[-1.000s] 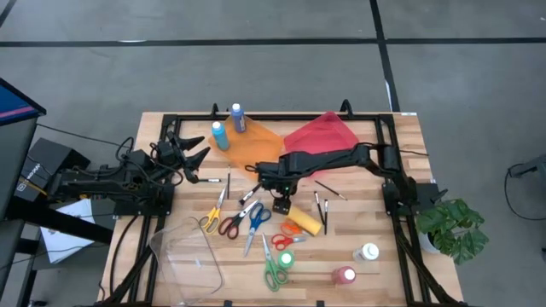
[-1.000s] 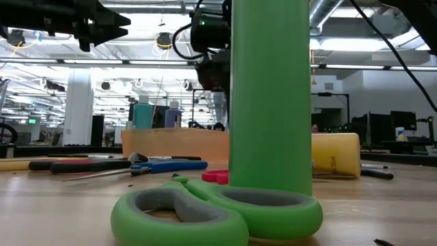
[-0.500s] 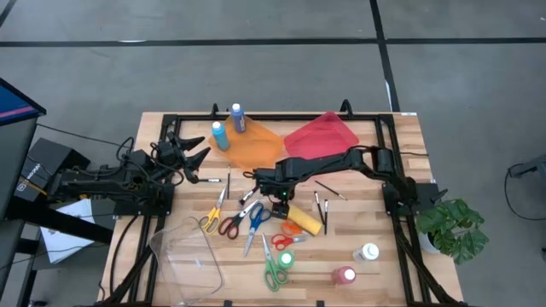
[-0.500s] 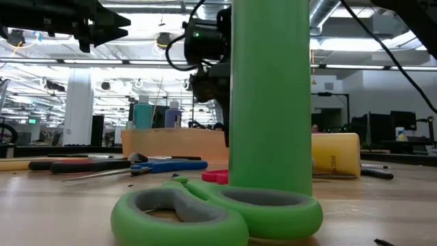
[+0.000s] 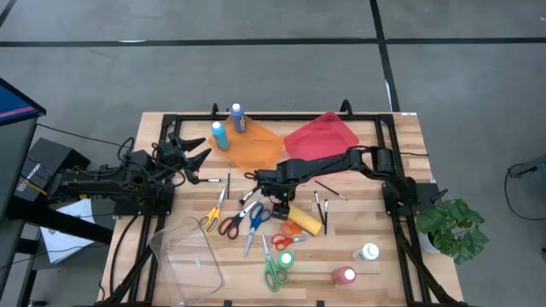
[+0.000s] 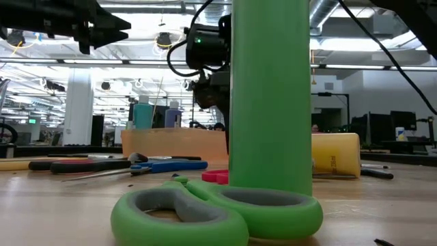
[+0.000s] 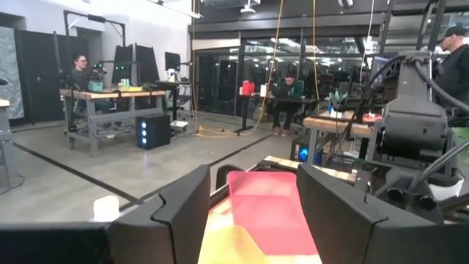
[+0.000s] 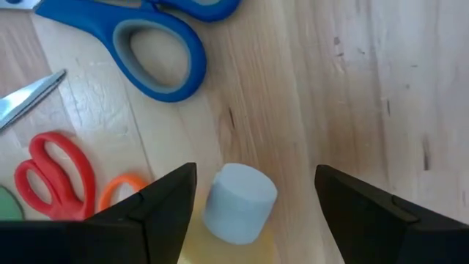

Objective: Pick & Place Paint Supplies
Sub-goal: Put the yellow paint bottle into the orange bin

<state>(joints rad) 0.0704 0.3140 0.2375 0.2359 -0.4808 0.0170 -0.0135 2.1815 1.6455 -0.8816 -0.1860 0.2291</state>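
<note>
Right gripper (image 5: 281, 205) hangs over the table's middle, jaws spread wide and empty, just above the white cap of the lying yellow bottle (image 8: 238, 205). Blue scissors (image 8: 139, 40) lie toward eight o'clock. Farther off, left gripper (image 5: 196, 158) waits at nine o'clock, fingers parted, empty.

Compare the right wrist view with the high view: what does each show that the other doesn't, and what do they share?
Only the right wrist view shows the yellow bottle's pale cap close up, between the open right hand's fingers. Only the high view shows the left hand open at the table's left, two blue bottles on the orange tray, the red tray and the green scissors. Both show the blue scissors and red scissors.
</note>
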